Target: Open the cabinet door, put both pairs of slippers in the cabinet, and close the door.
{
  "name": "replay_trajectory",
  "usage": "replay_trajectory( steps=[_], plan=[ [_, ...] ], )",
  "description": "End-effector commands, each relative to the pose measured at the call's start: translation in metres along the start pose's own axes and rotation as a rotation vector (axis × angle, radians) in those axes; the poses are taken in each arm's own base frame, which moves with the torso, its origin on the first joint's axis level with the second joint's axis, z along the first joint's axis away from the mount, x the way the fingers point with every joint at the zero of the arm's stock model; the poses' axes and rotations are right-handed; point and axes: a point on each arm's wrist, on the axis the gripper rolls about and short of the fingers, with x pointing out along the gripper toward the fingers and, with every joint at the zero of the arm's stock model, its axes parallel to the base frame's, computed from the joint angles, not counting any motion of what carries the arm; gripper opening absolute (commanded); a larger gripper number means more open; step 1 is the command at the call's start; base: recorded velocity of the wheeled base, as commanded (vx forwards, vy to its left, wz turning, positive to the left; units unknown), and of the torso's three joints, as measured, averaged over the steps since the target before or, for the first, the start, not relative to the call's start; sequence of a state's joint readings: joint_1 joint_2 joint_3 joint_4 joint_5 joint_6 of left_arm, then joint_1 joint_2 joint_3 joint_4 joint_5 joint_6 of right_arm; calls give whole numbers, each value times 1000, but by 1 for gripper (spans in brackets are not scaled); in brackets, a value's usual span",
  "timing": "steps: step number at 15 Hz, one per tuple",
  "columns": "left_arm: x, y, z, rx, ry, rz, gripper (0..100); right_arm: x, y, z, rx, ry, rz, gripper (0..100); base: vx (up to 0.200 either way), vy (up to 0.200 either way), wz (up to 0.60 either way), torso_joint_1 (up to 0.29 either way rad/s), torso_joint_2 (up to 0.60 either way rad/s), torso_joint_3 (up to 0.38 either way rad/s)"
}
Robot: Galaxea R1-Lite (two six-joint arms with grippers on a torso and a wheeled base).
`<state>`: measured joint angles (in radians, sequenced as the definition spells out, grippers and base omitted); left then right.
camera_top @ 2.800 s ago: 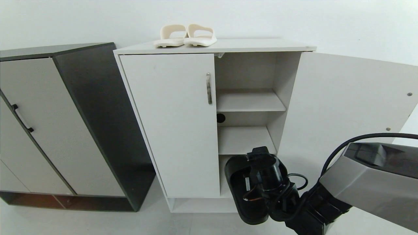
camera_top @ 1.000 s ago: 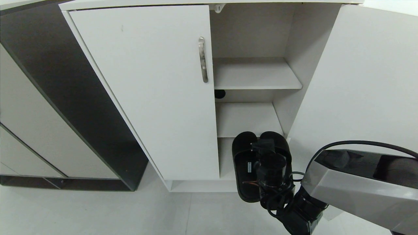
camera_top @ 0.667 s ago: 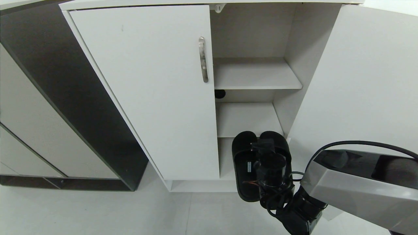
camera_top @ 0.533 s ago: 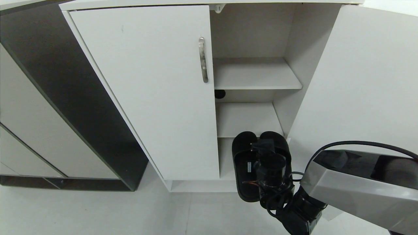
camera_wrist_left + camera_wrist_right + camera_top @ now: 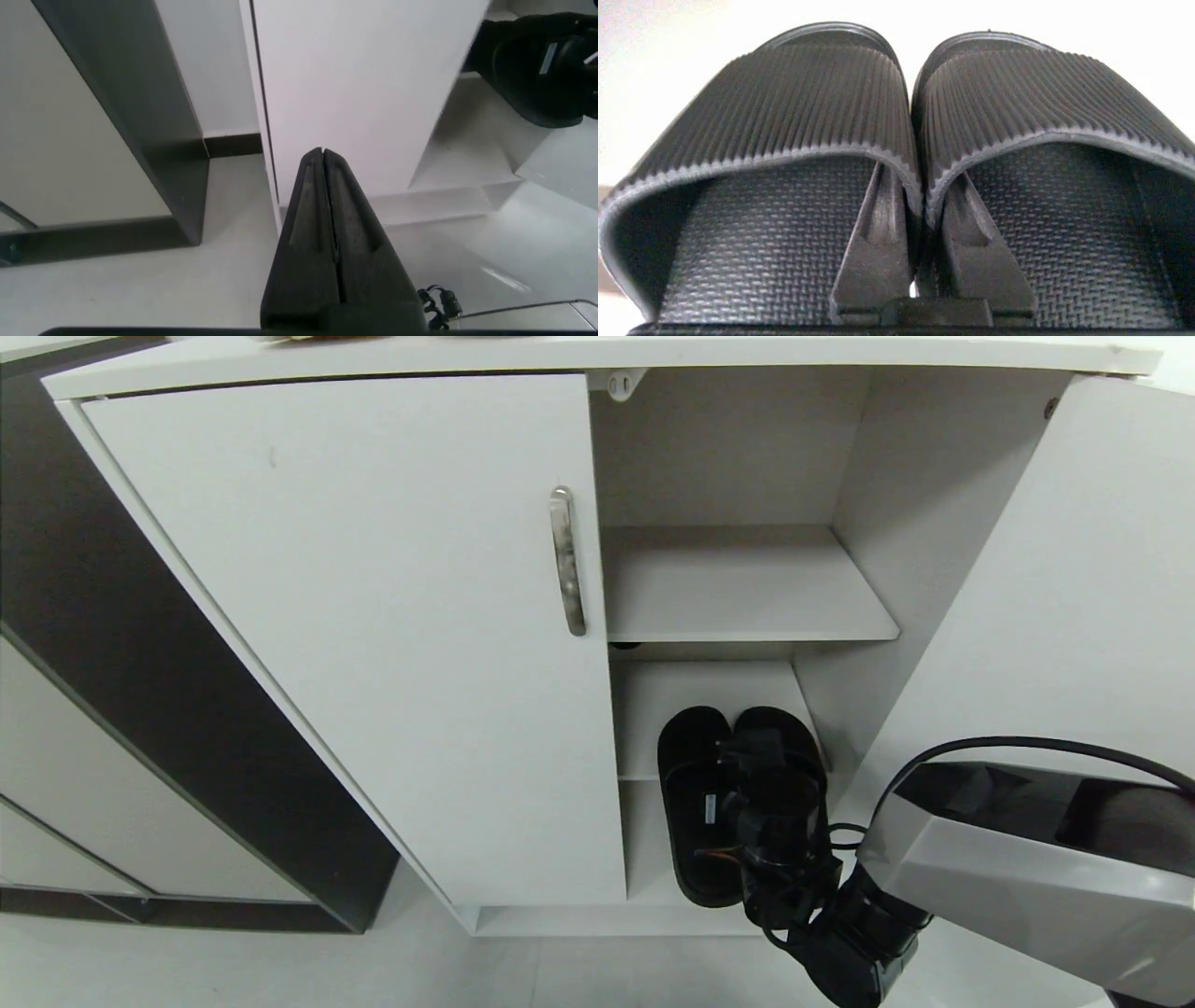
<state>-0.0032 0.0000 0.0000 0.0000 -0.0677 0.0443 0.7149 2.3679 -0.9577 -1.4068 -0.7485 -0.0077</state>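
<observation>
two black slippers (image 5: 691,756), one white cabinet (image 5: 373,616), one dark cabinet (image 5: 112,644), seemingly three shelves (image 5: 738,583).

The right arm's wrist covers most of the one of the black slippers (image 5: 695,803) nearer the open door (image 5: 1074,616), and whether their soles touch a shelf cannot be told. In the right wrist view the right gripper (image 5: 920,196) has its fingertips hidden under the straps, and the heels are cut off. The open door runs off the head view's right edge, the dark cabinet (image 5: 112,616) off its left.
</observation>
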Motion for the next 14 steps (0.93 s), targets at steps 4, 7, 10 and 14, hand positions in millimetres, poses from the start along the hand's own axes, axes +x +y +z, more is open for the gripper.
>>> replay_trajectory(
  steps=[4, 7, 10, 14],
  plan=[
    [0, 0, 0, 0, 2, 0, 0, 24, 1, 2, 36, -29, 6, 0, 0, 0, 0, 0, 0, 0],
    [0, 0, 0, 0, 2, 0, 0, 48, 4, 3, 51, -29, -21, 0, 0, 0, 0, 0, 0, 0],
    [0, 0, 0, 0, 2, 0, 0, 69, 10, 13, 66, -21, -18, 0, 0, 0, 0, 0, 0, 0],
    [0, 0, 0, 0, 2, 0, 0, 99, 13, 27, 79, -40, -36, 0, 0, 0, 0, 0, 0, 0]
  ],
)
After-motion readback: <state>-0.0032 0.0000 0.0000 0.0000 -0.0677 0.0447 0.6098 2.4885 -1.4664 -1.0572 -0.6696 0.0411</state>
